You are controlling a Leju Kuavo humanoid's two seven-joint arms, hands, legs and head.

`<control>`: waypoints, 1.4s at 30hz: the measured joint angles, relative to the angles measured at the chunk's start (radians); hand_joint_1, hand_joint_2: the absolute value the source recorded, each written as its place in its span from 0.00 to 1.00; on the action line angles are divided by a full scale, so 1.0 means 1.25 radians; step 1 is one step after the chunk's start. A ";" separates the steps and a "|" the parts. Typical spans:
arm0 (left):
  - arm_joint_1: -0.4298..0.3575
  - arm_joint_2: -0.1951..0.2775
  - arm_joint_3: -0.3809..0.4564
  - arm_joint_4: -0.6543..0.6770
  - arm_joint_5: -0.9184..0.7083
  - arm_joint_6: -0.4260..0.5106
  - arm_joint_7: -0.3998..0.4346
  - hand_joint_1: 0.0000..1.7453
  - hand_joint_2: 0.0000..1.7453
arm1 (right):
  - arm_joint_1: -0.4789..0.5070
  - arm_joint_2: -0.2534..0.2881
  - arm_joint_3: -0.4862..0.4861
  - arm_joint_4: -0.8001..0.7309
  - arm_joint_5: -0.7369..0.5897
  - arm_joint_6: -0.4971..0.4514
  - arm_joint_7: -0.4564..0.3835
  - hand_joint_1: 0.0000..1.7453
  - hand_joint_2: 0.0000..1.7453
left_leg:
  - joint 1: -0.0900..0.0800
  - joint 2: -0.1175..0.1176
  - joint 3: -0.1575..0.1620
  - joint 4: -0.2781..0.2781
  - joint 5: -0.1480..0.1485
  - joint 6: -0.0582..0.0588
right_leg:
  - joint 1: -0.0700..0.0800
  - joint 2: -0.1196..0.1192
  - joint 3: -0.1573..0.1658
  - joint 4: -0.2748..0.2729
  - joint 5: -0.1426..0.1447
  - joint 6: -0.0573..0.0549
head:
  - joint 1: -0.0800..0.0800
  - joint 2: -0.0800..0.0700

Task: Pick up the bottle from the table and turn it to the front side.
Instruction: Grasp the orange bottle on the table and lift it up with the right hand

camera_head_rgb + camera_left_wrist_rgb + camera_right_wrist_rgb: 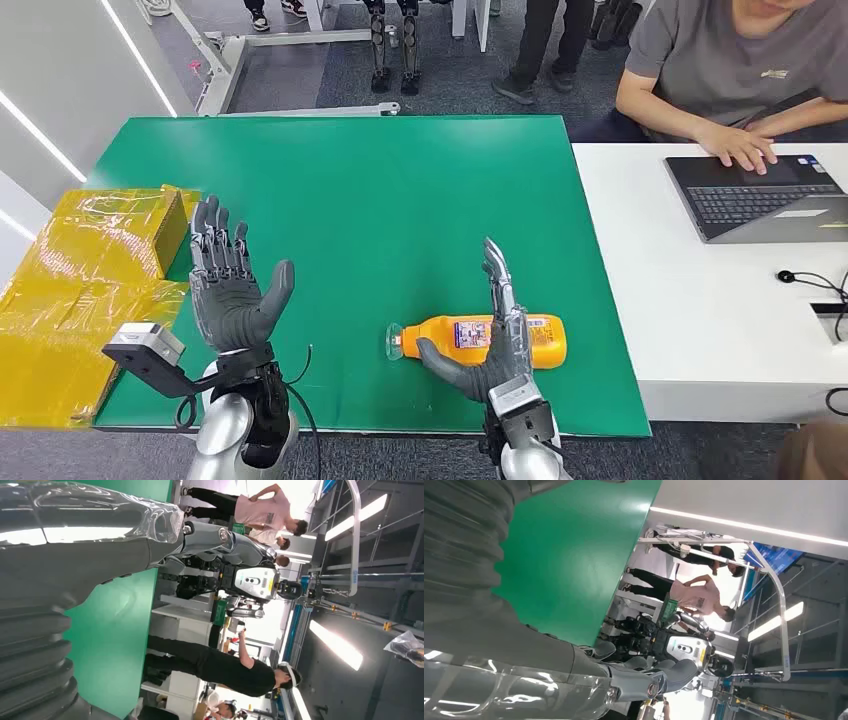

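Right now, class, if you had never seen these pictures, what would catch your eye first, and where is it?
First, the orange bottle lying on its side near the front edge of the bright green table, with the right robot hand over its middle, fingers straight and thumb spread. Next, the left robot hand raised open with nothing in it, beside yellow taped packaging. At the white desk to the right, a person works at a laptop.

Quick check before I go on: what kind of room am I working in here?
Most likely a robotics lab or test hall. Another humanoid robot stands behind the green table, metal gantry frames rise under strip lights, and a person works at a laptop alongside.
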 joint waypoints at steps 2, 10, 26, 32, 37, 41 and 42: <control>0.000 0.000 0.000 0.000 0.000 -0.001 0.000 0.00 1.00 | -0.006 -0.002 0.002 0.004 0.014 0.012 0.025 0.00 1.00 | 0.000 0.000 0.000 0.000 0.000 0.000 | 0.000 0.000 0.000 0.000 0.000 0.000 | 0.000 0.000; 0.015 0.001 -0.001 0.000 -0.008 -0.036 0.000 0.00 1.00 | -0.040 -0.064 0.018 0.024 0.167 0.116 0.198 0.00 1.00 | 0.000 0.000 0.000 0.000 0.000 0.000 | 0.000 0.000 0.000 0.000 0.000 0.000 | 0.000 0.000; 0.009 0.007 0.000 0.004 -0.015 -0.107 0.000 0.00 1.00 | -0.142 -0.218 0.017 0.063 0.398 0.345 0.351 0.00 1.00 | 0.000 0.000 0.000 0.000 0.000 0.000 | 0.000 0.000 0.000 0.000 0.000 0.000 | 0.000 0.000; 0.004 0.007 0.000 0.008 -0.015 -0.114 0.000 0.00 1.00 | -0.149 -0.241 0.017 0.063 0.405 0.355 0.355 0.00 1.00 | 0.000 0.000 0.000 0.000 0.000 0.001 | 0.000 0.000 0.000 0.000 0.000 0.000 | 0.000 0.000; -0.010 0.005 -0.003 0.021 -0.011 -0.141 0.000 0.00 1.00 | -0.193 -0.263 0.017 0.074 0.377 0.450 0.351 0.00 1.00 | 0.000 0.000 0.000 0.000 0.000 0.001 | 0.000 0.000 0.000 0.000 0.001 0.000 | 0.000 0.000; -0.033 -0.002 -0.012 0.039 -0.007 -0.156 0.000 0.00 1.00 | -0.282 -0.265 0.022 0.130 0.352 0.553 0.337 0.00 1.00 | 0.000 0.001 0.000 0.001 0.001 0.001 | 0.000 0.001 0.000 0.000 0.002 0.000 | 0.000 0.000; -0.038 -0.004 -0.013 0.044 -0.006 -0.158 0.000 0.00 1.00 | -0.306 -0.263 0.027 0.151 0.350 0.577 0.334 0.00 1.00 | 0.000 0.001 0.000 0.001 0.001 0.001 | 0.000 0.000 0.000 0.000 0.002 0.000 | 0.000 0.000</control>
